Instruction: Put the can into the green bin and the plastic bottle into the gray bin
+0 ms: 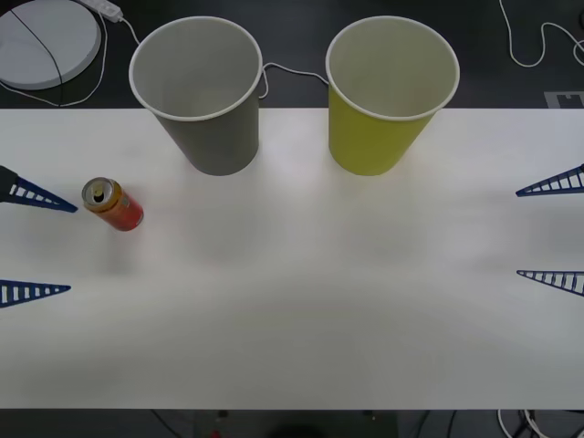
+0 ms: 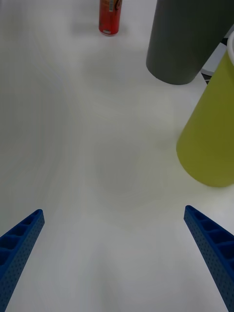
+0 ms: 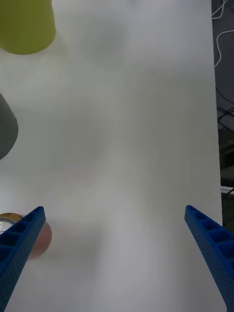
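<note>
**Now: can stands by the left gripper, both bins upright at the table's far edge**

Upright on the white table [image 1: 301, 301], toward its left side, stands the small red-and-orange drink can [image 1: 113, 204] with a gold-tinted metal top and pull tab. It sits just beside the upper fingertip of the left gripper [image 1: 71, 250], apart from it by a narrow strip of tabletop. That gripper hovers at the table's left edge with its blue ribbed fingers spread wide and nothing between them. From the left wrist camera the can's top peeks out behind one blue finger [image 3: 22, 243], and its body is partly hidden, so whether can and finger touch there is hard to judge.

At the far edge of the table stand two large tapered cup-shaped bins, both upright with white rims and pale insides. The gray bin [image 1: 214, 137] is on the left, the yellow-green bin [image 1: 374, 141] on the right, near each other but not touching. The can is well apart from both, nearer the gray one.

The right gripper [image 1: 517, 233] hangs at the table's right edge, fingers likewise wide apart and holding nothing. In its wrist camera the green bin stands close by, the gray bin beyond it, and the can farther still.

Behind the table a white round disc [image 1: 41, 41] and white cables [image 1: 534, 46] lie on the dark floor.
</note>
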Available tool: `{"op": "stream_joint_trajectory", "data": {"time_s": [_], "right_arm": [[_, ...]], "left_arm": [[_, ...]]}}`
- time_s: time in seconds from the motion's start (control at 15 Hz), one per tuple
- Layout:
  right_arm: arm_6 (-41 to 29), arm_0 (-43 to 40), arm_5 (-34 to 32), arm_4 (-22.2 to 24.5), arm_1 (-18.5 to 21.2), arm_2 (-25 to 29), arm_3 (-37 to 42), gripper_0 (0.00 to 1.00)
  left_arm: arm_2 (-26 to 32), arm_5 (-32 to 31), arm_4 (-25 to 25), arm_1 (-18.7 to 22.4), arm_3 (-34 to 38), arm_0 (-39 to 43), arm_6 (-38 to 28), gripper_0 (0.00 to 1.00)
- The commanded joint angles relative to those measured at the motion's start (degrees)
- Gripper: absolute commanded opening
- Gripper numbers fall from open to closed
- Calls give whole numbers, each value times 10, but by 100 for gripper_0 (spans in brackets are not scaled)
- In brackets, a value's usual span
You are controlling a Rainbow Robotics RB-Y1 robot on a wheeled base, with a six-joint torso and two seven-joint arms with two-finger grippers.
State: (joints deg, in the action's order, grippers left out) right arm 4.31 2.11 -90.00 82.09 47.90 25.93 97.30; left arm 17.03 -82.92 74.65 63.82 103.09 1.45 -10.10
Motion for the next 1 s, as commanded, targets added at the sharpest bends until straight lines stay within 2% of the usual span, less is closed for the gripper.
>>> {"op": "stream_joint_trajectory", "data": {"time_s": [0.07, 0.33, 0.73, 1.0], "right_arm": [[0, 0, 0, 0, 0, 0, 0, 100], [0, 0, 0, 0, 0, 0, 0, 100], [0, 0, 0, 0, 0, 0, 0, 100], [0, 0, 0, 0, 0, 0, 0, 100]], "left_arm": [[14, 63, -41, 0, 0, 53, -10, 100], [21, 171, -93, 0, -1, 126, -28, 100], [20, 326, -143, 0, 0, 203, -58, 100], [20, 393, -159, -28, -1, 221, -72, 100]]}}
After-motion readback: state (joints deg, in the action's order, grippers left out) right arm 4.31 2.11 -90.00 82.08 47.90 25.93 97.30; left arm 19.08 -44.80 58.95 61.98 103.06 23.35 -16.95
